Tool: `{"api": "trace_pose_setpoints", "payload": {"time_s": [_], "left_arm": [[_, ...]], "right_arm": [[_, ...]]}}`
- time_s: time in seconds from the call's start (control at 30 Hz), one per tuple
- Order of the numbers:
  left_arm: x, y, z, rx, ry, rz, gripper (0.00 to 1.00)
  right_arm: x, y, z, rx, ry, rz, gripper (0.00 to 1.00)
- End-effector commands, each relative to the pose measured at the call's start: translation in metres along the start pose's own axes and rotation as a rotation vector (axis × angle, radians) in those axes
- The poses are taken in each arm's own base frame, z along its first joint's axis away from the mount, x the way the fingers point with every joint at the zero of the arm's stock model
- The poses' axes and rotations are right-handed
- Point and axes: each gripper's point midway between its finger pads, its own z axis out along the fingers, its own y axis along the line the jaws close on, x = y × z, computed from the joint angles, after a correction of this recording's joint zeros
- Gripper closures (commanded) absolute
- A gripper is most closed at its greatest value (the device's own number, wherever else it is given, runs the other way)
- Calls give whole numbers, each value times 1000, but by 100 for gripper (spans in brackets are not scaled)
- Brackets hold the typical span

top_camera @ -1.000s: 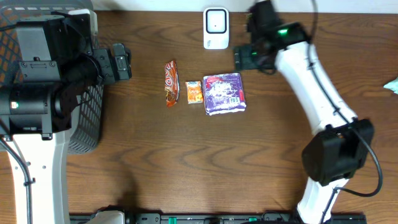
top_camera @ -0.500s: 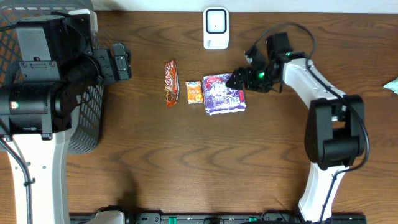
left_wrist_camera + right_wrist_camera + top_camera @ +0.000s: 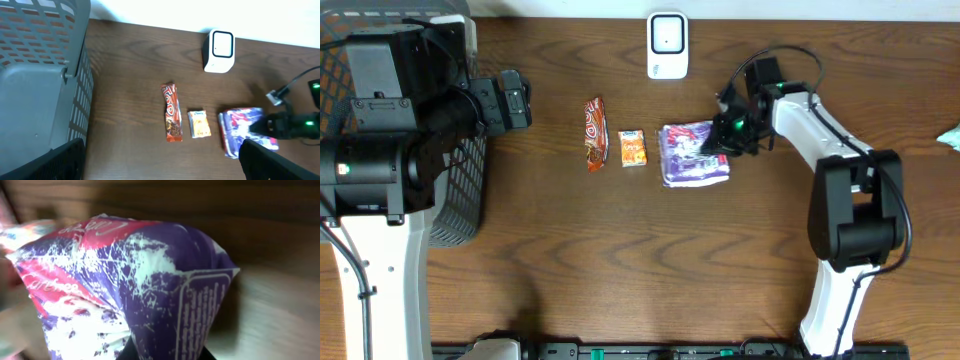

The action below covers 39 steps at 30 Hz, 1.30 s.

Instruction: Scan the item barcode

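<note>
Right gripper (image 3: pixel 719 140) is pressed together, and it's pinching the purple packet (image 3: pixel 692 153) by its right-hand edge! On the right wrist view the packet fills about half the picture, purple with white and pink print, one corner tucked down between the dark fingers (image 3: pixel 125 355). Whether it's clear of the wood, I can't tell. It sits about mid-table (image 3: pixel 620 260), a little toward the far edge. Just left of the packet is a small orange sachet (image 3: pixel 633 148), close but apart. Left of that lies a red-and-brown bar (image 3: pixel 595 133), lengthwise toward the far edge. The white scanner (image 3: pixel 667 45) stands right at the middle of the far edge, well apart from the packet. Over at the left edge, the left gripper (image 3: pixel 518 100) hangs spread wide. Both its fingers (image 3: pixel 280 160) show at the bottom corners of its own view, nothing between them. The grey mesh basket (image 3: pixel 460 200) sits by the far left corner, under that arm.
</note>
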Motion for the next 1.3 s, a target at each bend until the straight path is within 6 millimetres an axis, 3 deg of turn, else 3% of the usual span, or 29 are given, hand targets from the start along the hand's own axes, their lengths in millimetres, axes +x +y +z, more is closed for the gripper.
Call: {"api": "trace_pose_setpoints", "payload": {"time_s": [0.0,0.13,0.23,0.3,0.5,0.7,0.77,0.87,1.1,1.27], "left_arm": [[-1,0,-2,2,-5,0,2],[-1,0,-2,2,-5,0,2],[-1,0,-2,2,-5,0,2],[-1,0,-2,2,-5,0,2],[-1,0,-2,2,-5,0,2],[-1,0,-2,2,-5,0,2],[-1,0,-2,2,-5,0,2],[-1,0,-2,2,-5,0,2],[-1,0,-2,2,-5,0,2],[-1,0,-2,2,-5,0,2]], "right_arm": [[-36,-17,-75,322,-231,-48,99],[-41,-45,-148,746,-414,-17,99],[-31,-59,-182,1023,-481,17,99],[-26,-62,-185,1126,-481,-3,99],[-21,-56,-145,1167,-418,-88,99],[-13,-28,-100,1134,-361,-197,96],[-10,-16,-89,1121,-356,-235,89],[-2,5,-70,1061,-342,-285,62],[14,57,-30,869,-323,-363,55],[16,89,-24,764,-327,-388,33]]}}
